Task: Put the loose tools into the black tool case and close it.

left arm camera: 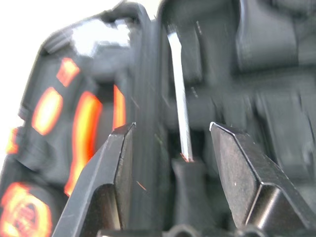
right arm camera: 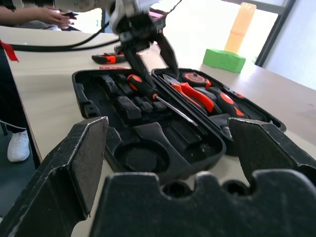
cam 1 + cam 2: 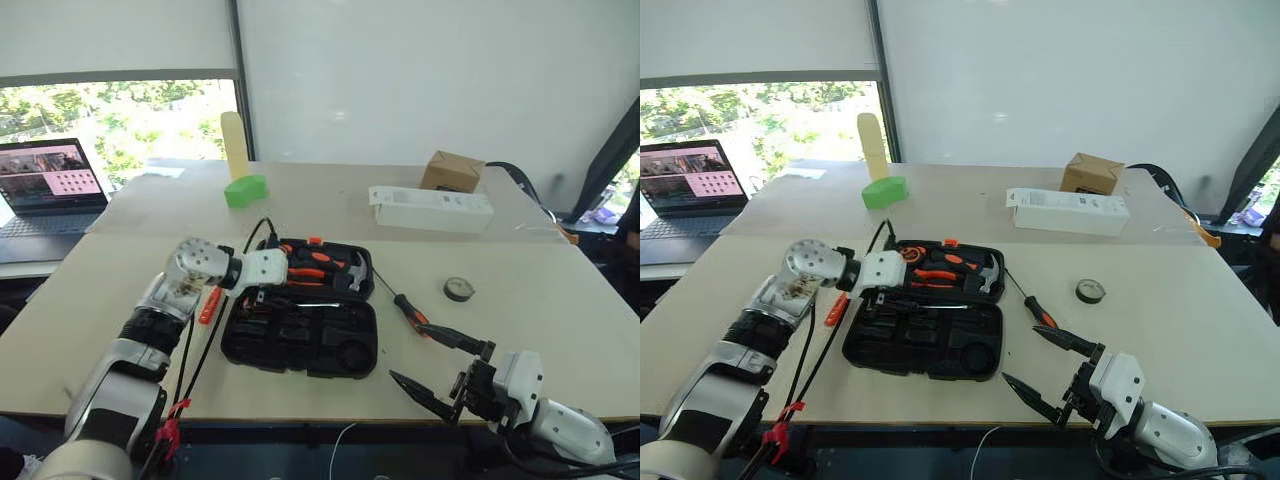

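Tool case, black and hinged, lies open at the middle of the table, its two halves spread flat. Starting at nine o'clock from the case, the utility knife and the slim orange tester screwdriver lie on the table just beside its left edge. Above that edge hangs the left gripper, pointing down into the case, jaws parted and gripping nothing. Directly under it a long screwdriver rests in a recess of the near half, orange-and-black handle toward the left, metal shaft reaching toward three o'clock. In the far half, at twelve o'clock, sit the orange-handled pliers and the small hammer. At three o'clock from the case the second long screwdriver lies loose on the table, near the case's right edge. Farther out at three o'clock, well apart from the case, lies the small black tape roll. At five o'clock, over the table's near edge, the right gripper is spread wide and empty.
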